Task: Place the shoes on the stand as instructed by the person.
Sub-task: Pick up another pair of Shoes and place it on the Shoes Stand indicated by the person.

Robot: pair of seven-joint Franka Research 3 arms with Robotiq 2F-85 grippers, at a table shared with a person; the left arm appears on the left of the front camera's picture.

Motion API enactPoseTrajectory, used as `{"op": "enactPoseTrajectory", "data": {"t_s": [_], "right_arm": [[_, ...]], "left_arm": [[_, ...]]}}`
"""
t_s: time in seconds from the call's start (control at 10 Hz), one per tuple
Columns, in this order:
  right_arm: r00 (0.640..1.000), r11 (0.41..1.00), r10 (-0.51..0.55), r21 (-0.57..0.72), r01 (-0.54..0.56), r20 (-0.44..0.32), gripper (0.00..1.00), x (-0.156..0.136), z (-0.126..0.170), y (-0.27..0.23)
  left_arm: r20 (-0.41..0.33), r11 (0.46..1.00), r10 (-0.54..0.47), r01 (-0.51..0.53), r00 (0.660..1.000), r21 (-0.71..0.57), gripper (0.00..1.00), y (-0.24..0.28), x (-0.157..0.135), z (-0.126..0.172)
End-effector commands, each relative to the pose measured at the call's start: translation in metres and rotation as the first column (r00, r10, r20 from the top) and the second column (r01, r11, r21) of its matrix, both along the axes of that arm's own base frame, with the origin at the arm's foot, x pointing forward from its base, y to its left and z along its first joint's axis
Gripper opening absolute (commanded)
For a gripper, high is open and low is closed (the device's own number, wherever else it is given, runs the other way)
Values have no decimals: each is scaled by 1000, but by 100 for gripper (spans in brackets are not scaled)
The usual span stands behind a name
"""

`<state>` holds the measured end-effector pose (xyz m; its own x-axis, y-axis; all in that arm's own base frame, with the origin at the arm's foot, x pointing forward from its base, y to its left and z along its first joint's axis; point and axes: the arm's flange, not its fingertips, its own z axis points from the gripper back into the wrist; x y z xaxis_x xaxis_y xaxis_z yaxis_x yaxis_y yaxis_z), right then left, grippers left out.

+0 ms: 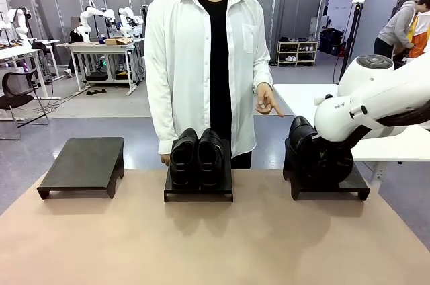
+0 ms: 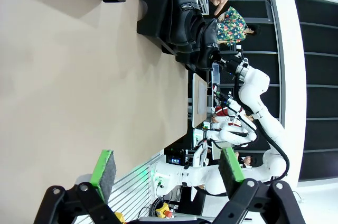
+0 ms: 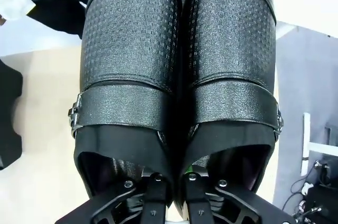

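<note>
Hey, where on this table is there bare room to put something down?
Free: the black stand on the left, and the wide tan tabletop in front of all three stands. Crowded: the middle stand holds a pair of glossy black shoes, and the right stand holds the second pair, the right gripper shut on it.

Three black stands sit in a row on the desk (image 1: 201, 245) — the left stand (image 1: 84, 164) bare, the middle stand (image 1: 199, 189) carrying a pair of black shoes (image 1: 196, 156), heels toward the camera. The right arm (image 1: 376, 103) reaches over the right stand (image 1: 329, 181), partly covering a second pair (image 1: 302, 138). Behind, the person (image 1: 201, 56) points a finger (image 1: 277, 109) down toward the right stand
</note>
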<state>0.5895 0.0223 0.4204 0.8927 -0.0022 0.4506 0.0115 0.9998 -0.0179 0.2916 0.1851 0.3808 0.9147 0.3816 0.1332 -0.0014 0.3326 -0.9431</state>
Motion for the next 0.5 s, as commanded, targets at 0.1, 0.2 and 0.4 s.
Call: {"op": "enactPoseTrajectory", "data": {"t_s": [0.1, 0.2, 0.4], "right_arm": [[997, 999, -44, -7, 45, 57, 7, 11, 3, 1], [997, 999, -51, -6, 51, 64, 7, 11, 2, -1], [996, 998, -54, -5, 55, 64, 7, 15, 0, -1]], "left_arm": [[13, 1000, -10, 10, 1000, -3, 100, 0, -2, 2], [13, 1000, -10, 10, 1000, -3, 100, 0, -2, 2], [13, 1000, -10, 10, 1000, -3, 100, 0, -2, 2]]}}
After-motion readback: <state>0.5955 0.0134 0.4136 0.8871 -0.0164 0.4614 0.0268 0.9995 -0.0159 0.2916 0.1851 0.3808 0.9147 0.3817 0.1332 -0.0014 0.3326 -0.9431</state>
